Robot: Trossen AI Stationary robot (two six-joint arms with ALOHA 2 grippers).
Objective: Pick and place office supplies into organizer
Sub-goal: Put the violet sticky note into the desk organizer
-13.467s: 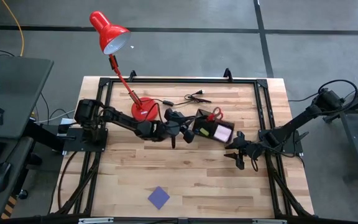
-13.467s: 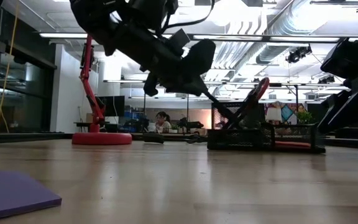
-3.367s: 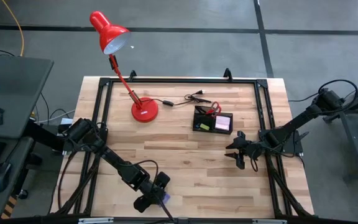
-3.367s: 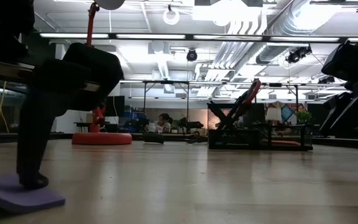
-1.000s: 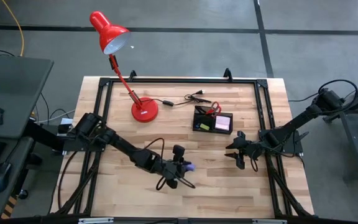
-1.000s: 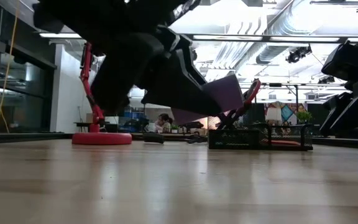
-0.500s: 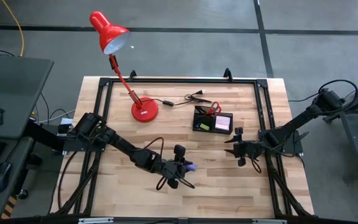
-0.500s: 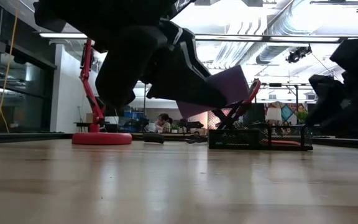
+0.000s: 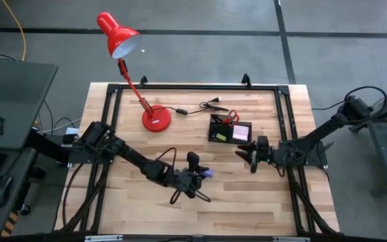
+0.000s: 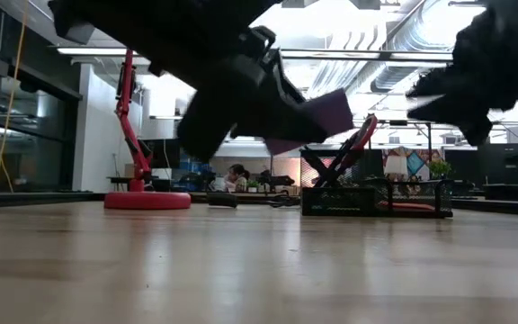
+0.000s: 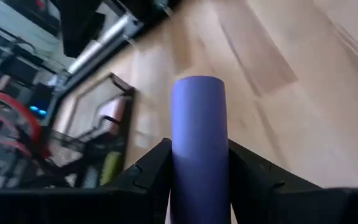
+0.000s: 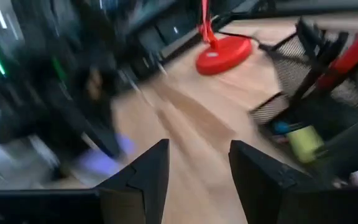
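I am carrying the blue-purple square paper note pad [image 11: 198,149] clenched between the left gripper [image 9: 195,176] jaws, lifted off the wooden bench [image 9: 234,202] to clear it toward the black mesh organizer [image 9: 230,131]; the right gripper [image 9: 250,156] jaws are standing released nearby.

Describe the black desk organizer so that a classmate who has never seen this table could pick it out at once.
Start at the red desk lamp at the back of the wooden table. Just to its right, past a black cable, sits the black desk organizer. It alone holds red-handled scissors and a pink note pad.
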